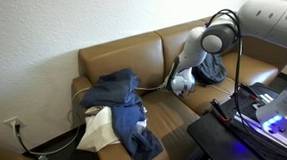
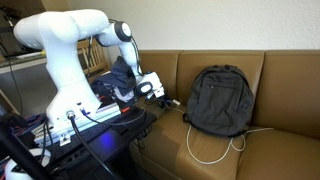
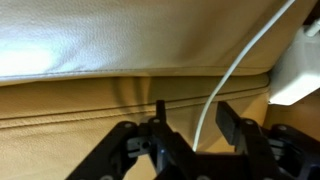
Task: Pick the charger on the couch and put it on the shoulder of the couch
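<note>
The charger shows in the wrist view as a white block [image 3: 296, 68] at the right edge, lying on the brown couch [image 3: 90, 40]. Its thin white cable [image 3: 240, 60] runs down between my gripper's fingers. My gripper [image 3: 193, 122] is open, with one finger on each side of the cable and not closed on it. In both exterior views my gripper [image 1: 183, 82] [image 2: 158, 93] hangs low over the seat beside the black backpack [image 2: 220, 100]. A loop of white cable [image 2: 207, 155] lies on the seat cushion in front of the backpack.
Blue jeans [image 1: 120, 101] and a white cloth [image 1: 96, 128] are piled on the far seat. The backpack [image 1: 209, 68] leans against the couch back [image 1: 122, 49]. A black stand with cables [image 2: 90, 125] is in front of the couch.
</note>
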`<move>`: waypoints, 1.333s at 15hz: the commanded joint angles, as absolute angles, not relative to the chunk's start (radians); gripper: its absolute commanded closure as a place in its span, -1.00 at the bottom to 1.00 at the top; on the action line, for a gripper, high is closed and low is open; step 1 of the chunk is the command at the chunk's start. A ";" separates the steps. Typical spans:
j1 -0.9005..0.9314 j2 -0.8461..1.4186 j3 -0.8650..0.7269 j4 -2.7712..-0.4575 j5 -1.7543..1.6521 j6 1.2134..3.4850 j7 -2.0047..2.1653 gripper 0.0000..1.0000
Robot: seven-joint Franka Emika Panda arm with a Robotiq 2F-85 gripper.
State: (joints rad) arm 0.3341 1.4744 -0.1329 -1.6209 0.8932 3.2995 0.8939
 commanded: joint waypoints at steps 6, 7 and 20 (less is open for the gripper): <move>0.311 1.463 -0.120 -1.613 0.829 3.173 0.892 -0.91; 0.292 1.455 -0.105 -1.609 0.812 3.148 0.887 -1.00; 0.225 1.469 -0.165 -1.446 0.677 2.821 1.121 -1.00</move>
